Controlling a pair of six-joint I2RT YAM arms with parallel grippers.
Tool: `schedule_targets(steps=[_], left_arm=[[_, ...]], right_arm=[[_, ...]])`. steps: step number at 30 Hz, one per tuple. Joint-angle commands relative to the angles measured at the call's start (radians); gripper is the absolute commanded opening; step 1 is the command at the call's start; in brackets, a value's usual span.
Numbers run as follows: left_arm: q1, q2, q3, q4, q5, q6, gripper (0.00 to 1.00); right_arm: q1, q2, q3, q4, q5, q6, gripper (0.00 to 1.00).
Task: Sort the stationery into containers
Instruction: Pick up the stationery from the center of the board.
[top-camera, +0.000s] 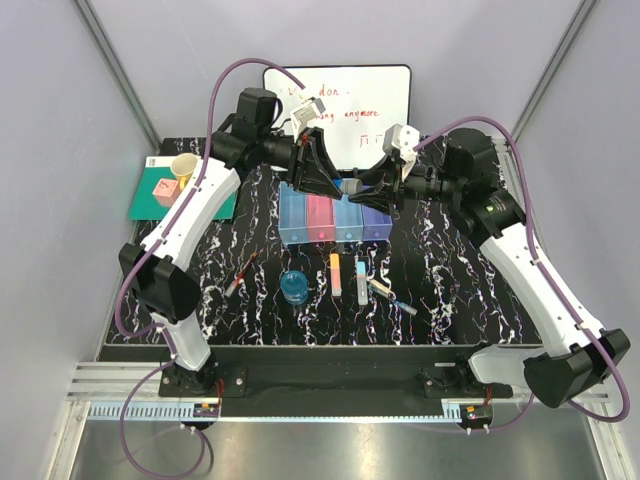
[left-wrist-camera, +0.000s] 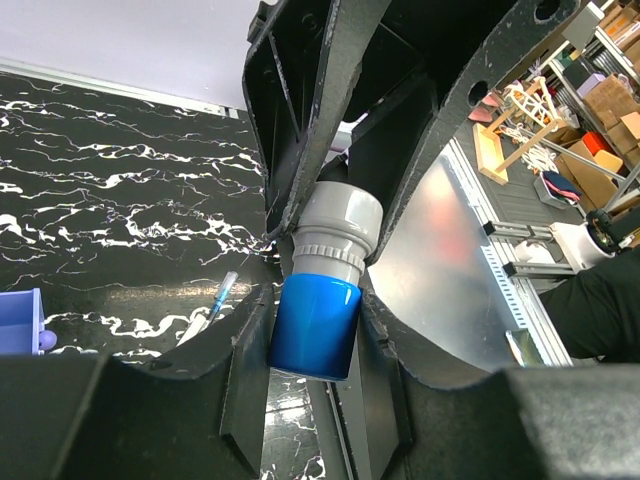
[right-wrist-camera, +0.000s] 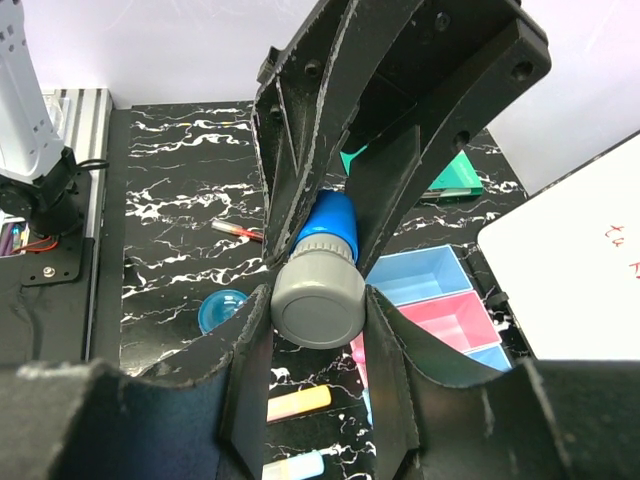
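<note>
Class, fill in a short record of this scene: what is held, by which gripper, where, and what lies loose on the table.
Held item: blue tube with grey cap
Left gripper: shut on the blue end
Right gripper: shut on the grey cap
Position: raised, by the bin row
Loose on table: blue disc, orange marker, light-blue marker, dark-red pen, small pens

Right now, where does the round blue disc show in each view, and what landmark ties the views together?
Top external: round blue disc, lower centre, between the red pen and the orange marker.
Left wrist: not in it.
Right wrist: the disc sits left of centre, partly behind a black finger.
Shared landmark: the blue marker with grey cap, seen in every view.
</note>
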Motion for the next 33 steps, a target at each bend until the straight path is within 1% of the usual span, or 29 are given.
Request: schedule_targets(steps=[1,2,8,10,11,13,14,15,16,17,18,19,20,21,22,23,24,25,26,27,29,30,31,32,33], left_arm=[[-0.012,-0.021,0.033,0.076,0.009,-0.037,0.09],[-0.012,-0.025,0.033,0.08,0.007,-0.068,0.09],[-0.014,-0.035,0.03,0.12,0.001,-0.111,0.05],[-0.012,-0.04,0.024,0.151,0.001,-0.128,0.02],[-0.011,-0.047,0.013,0.171,0.0,-0.16,0.01],[-0.012,-0.06,-0.013,0.287,0.001,-0.221,0.0],[-0.009,-0.073,-0.056,0.347,0.004,-0.312,0.0],[-0.008,-0.083,-0.082,0.504,0.007,-0.374,0.0],[-0.009,-0.095,-0.109,0.607,0.015,-0.446,0.0],[-0.006,-0.1,-0.173,0.731,0.021,-0.64,0.0],[-0.005,-0.101,-0.208,1.033,0.024,-0.758,0.0],[-0.005,-0.092,-0.237,1.189,0.032,-0.881,0.0],[-0.002,-0.08,-0.264,1.32,0.038,-1.086,0.0],[-0.002,-0.063,-0.262,1.501,0.047,-1.167,0.0],[-0.002,-0.025,-0.262,1.596,0.061,-1.25,0.0],[0.003,-0.003,-0.257,1.708,0.067,-1.437,0.0],[0.004,0.02,-0.248,1.913,0.073,-1.53,0.0],[0.004,0.056,-0.236,1.976,0.092,-1.603,0.0],[0.006,0.064,-0.228,2.01,0.096,-1.667,0.0],[0.007,0.066,-0.232,2.016,0.099,-1.665,0.0],[0.012,0.063,-0.243,2.009,0.093,-1.654,0.0],[0.012,0.064,-0.242,2.007,0.095,-1.651,0.0],[0.014,0.064,-0.239,1.999,0.09,-1.637,0.0],[0.015,0.064,-0.237,1.987,0.089,-1.626,0.0],[0.017,0.063,-0.232,1.94,0.086,-1.608,0.0]], right_arm=[[0.008,-0.023,-0.028,0.041,0.034,-0.022,0.0],[0.008,-0.025,-0.033,0.039,0.034,-0.022,0.0],[0.008,-0.029,-0.066,0.044,0.04,-0.029,0.0],[0.008,-0.032,-0.074,0.042,0.043,-0.032,0.0],[0.008,-0.032,-0.077,0.041,0.046,-0.035,0.0],[0.008,-0.034,-0.088,0.042,0.046,-0.036,0.0],[0.008,-0.034,-0.089,0.041,0.046,-0.036,0.0],[0.008,-0.034,-0.097,0.044,0.045,-0.036,0.0],[0.008,-0.035,-0.099,0.045,0.046,-0.036,0.0],[0.008,-0.035,-0.102,0.047,0.048,-0.036,0.0],[0.008,-0.035,-0.103,0.05,0.048,-0.036,0.02],[0.008,-0.037,-0.103,0.05,0.052,-0.036,0.03],[0.008,-0.037,-0.103,0.05,0.055,-0.036,0.06],[0.008,-0.035,-0.103,0.053,0.057,-0.038,0.1],[0.008,-0.037,-0.102,0.053,0.058,-0.039,0.14],[0.008,-0.035,-0.105,0.051,0.058,-0.041,0.2],[0.008,-0.037,-0.105,0.053,0.06,-0.044,0.24],[0.008,-0.037,-0.106,0.053,0.061,-0.044,0.33],[0.008,-0.037,-0.108,0.053,0.061,-0.044,0.44],[0.008,-0.038,-0.111,0.054,0.063,-0.045,0.6],[0.008,-0.041,-0.114,0.058,0.072,-0.047,0.69],[0.008,-0.043,-0.117,0.058,0.077,-0.045,0.83],[0.008,-0.044,-0.117,0.056,0.081,-0.041,0.9],[0.008,-0.044,-0.118,0.059,0.083,-0.041,0.94],[0.008,-0.048,-0.123,0.058,0.086,-0.041,0.96]])
